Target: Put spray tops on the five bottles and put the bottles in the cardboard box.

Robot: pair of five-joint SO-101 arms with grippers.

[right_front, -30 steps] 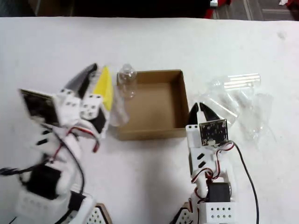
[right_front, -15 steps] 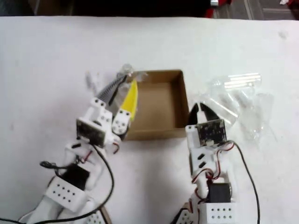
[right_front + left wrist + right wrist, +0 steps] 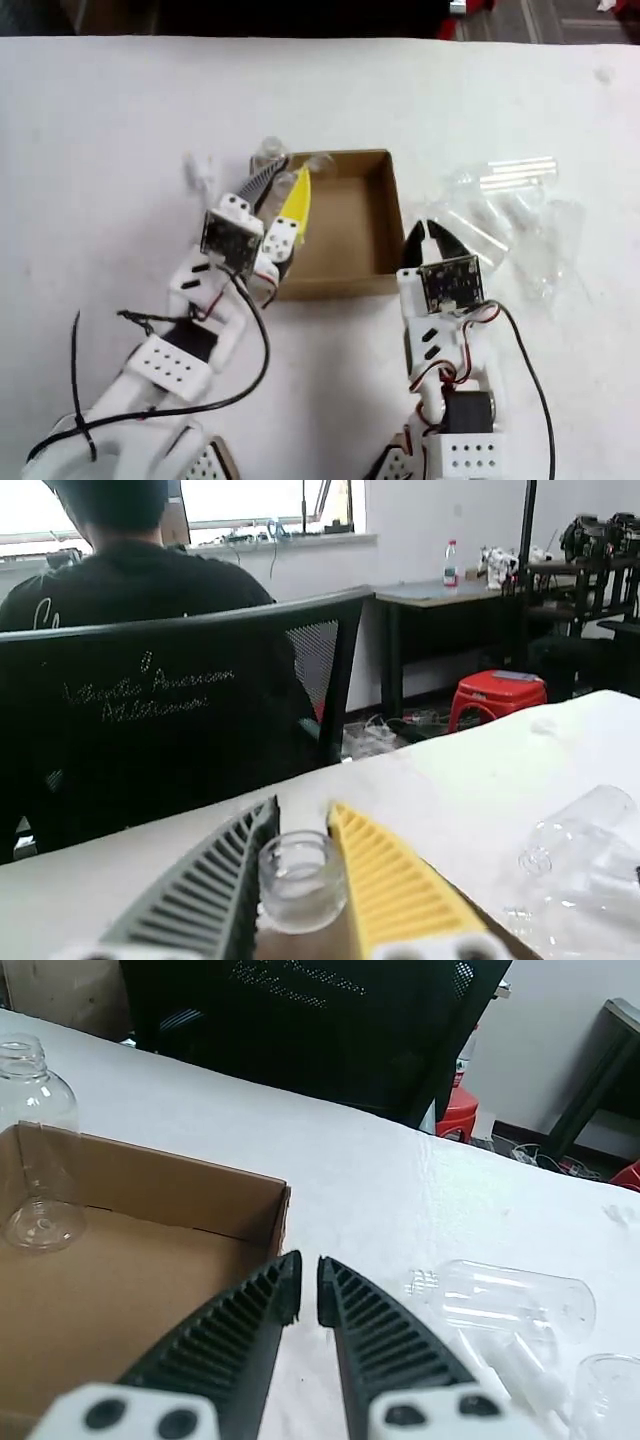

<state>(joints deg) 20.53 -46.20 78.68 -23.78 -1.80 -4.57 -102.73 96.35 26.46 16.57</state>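
The left gripper (image 3: 303, 808) is closed on a bottle (image 3: 302, 880). One finger sits on each side of the neck, and the tips draw closer together just past it. The bottle's mouth is open and bare. It sits between the fingers, a little behind the tips, and from above this pair is at the far left corner of the box (image 3: 390, 215), with the box floor just off to the gripper's right.

The bottle looks like clear, thin plastic, so it is probably very light, smooth and easy to dent. The round body would likely give or slip under a squeeze. The neck is the stiffest part and its rim gives something to catch on (a fair reason to hold it there). A grip that high may get in the way of fitting a top, so the shoulder just below seems the better place to hold it for capping.

The right gripper (image 3: 308, 1280) is nearly closed, with only a thin slit between the tips, and it holds nothing. The near right corner of the box is just to its left. Ahead of it and to its right, loose bottles (image 3: 505, 1300) lie on the table (image 3: 120, 100) beside white pieces that may be spray tops (image 3: 510, 1365).
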